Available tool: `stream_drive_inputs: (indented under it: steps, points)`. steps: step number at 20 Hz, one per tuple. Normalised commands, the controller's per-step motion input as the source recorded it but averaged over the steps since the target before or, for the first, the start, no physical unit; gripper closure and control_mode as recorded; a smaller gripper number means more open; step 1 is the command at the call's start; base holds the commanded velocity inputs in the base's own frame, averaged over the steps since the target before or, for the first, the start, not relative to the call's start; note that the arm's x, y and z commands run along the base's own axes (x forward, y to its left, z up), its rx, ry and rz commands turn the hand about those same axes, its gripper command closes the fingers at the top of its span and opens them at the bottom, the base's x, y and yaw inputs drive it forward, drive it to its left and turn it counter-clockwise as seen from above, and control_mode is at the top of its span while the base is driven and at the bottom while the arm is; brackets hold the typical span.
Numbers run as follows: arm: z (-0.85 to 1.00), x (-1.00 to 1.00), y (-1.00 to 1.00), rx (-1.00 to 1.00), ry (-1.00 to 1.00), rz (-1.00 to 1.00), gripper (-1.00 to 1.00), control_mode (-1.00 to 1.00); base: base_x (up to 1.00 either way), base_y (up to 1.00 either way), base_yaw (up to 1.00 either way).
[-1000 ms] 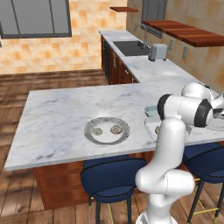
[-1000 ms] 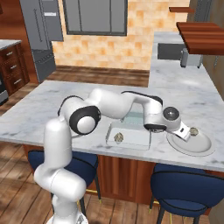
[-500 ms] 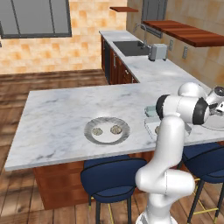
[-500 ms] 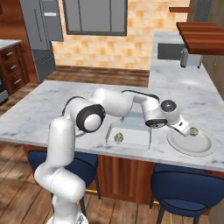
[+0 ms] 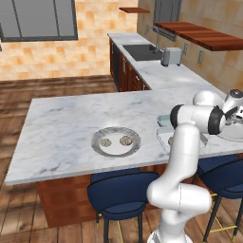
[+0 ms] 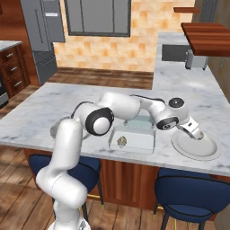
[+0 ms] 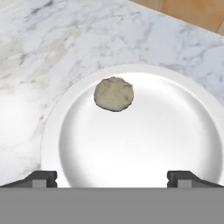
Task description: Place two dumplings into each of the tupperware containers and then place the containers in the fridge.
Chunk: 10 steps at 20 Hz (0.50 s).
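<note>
Left base view: on the marble counter [image 5: 61, 123], a grey plate [image 5: 97, 147] holds two dumplings [image 5: 116, 141].

Right base view: my gripper [image 6: 196, 133] hangs over a white plate [image 6: 197, 150]; one dumpling [image 6: 121, 142] sits in the clear tub [image 6: 134, 143].

Hand view: my fingers [image 7: 42, 177] stand spread, empty. A lumpy dumpling [image 7: 113, 93] lies at eleven o'clock; probably soft and light, best pinched gently across its middle.

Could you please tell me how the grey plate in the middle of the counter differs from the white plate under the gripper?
The grey plate carries two dumplings; the white plate carries one dumpling. The grey plate is darker and sits apart from the arm; the white plate lies beneath the open gripper, next to the clear container. Both are round and rest flat on the marble counter.
</note>
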Motion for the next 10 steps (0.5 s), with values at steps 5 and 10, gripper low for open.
stream_drive_inputs:
  steps: [5, 10]
  points:
    - [0.0, 0.11, -0.26, 0.02, 0.0, -0.01, -1.0, -1.0, 0.0, 0.0, 0.0]
    - [0.0, 0.0, -0.25, 0.03, 0.0, -0.01, -1.0, -1.0, 0.0, 0.0, 0.0]
